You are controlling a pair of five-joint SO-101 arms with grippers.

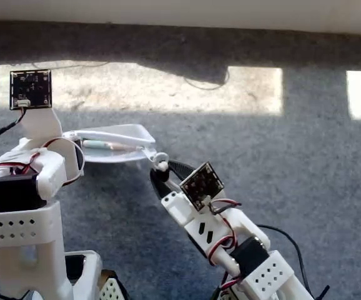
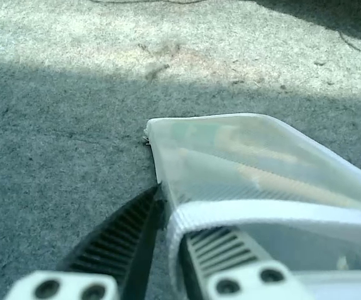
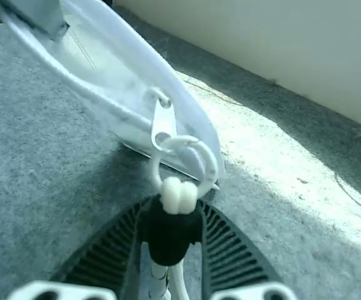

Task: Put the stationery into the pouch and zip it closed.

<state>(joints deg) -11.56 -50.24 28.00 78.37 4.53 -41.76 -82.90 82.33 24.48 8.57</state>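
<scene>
Pouch (image 1: 115,145) is held above the carpet (image 1: 305,162), long axis running claw to claw. Left gripper (image 2: 168,209) is pinching one end's edge, and right gripper (image 3: 171,211) is clamped on the zip pull (image 3: 175,192) at the other end.

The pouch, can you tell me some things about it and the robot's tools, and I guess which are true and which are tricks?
1. The right tool is pinching the cord of the zipper pull. True.
2. The pouch is solid black. False: it is see-through with a white edge.
3. The left tool is clamped on the pouch's edge. True.
4. The pouch has nothing inside. False: long, pen-like stationery lies inside it.
</scene>
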